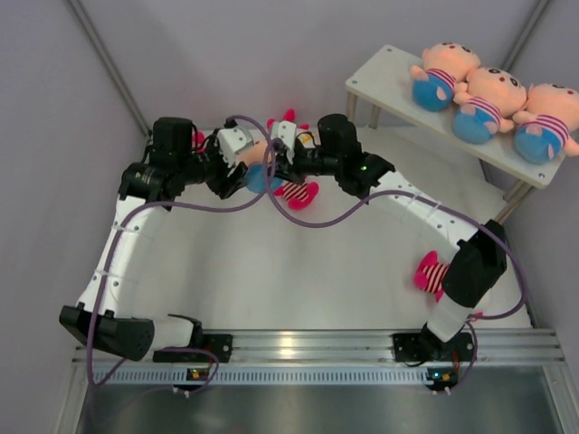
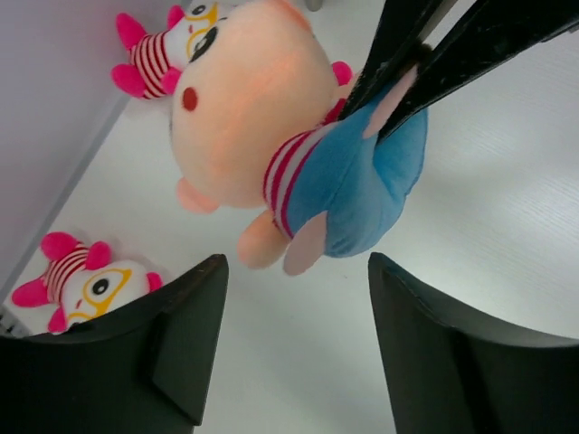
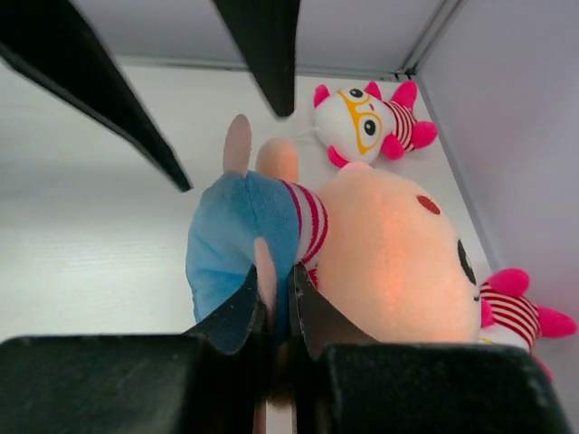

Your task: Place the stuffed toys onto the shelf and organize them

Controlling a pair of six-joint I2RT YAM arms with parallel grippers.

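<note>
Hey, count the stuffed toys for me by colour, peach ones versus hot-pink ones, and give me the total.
Peach dolls: 4, three on the shelf, one pinched in the right gripper.
Hot-pink dolls: 4, all down on the table.
Total: 8

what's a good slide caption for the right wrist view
Right gripper pinching the peach doll by a leg, two pink dolls lying beyond it.
</note>
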